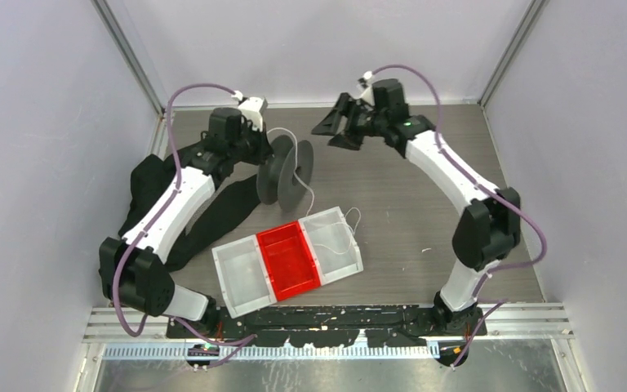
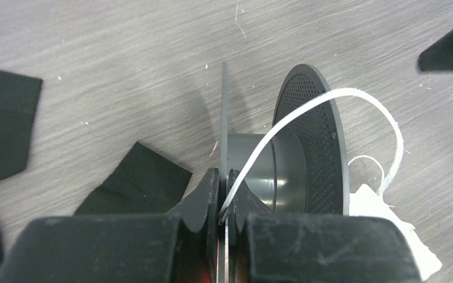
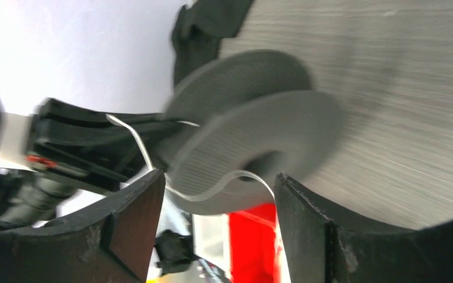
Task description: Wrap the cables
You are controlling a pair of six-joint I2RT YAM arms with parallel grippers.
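Between the pressed-together fingers of the left gripper (image 2: 224, 194) sat the thin edge of the grey spool's (image 2: 271, 171) near flange, and pinched alongside it was the end of the white cable (image 2: 307, 104). From that pinch the cable rose over the hub, arched past the perforated far flange on the side away from the fingers, then dropped toward slack lying in the end clear compartment of the three-part tray (image 1: 241, 278), beyond its red middle bin. The spool's long axis ran crosswise from the left gripper, pointing roughly at the right gripper (image 3: 218, 200). That one hung with jaws spread and nothing held, the far flange face dead ahead of its opening, close but apart as far as the blurred wrist view allowed. Judgement: the left arm was committed as anchor. The right arm was the free one and nearer the loose run, which lay ahead of and below its jaws. Winding would have to circle that crosswise hub. A black fabric strap (image 1: 220, 212) lay behind the left fingers, clear of the cable.
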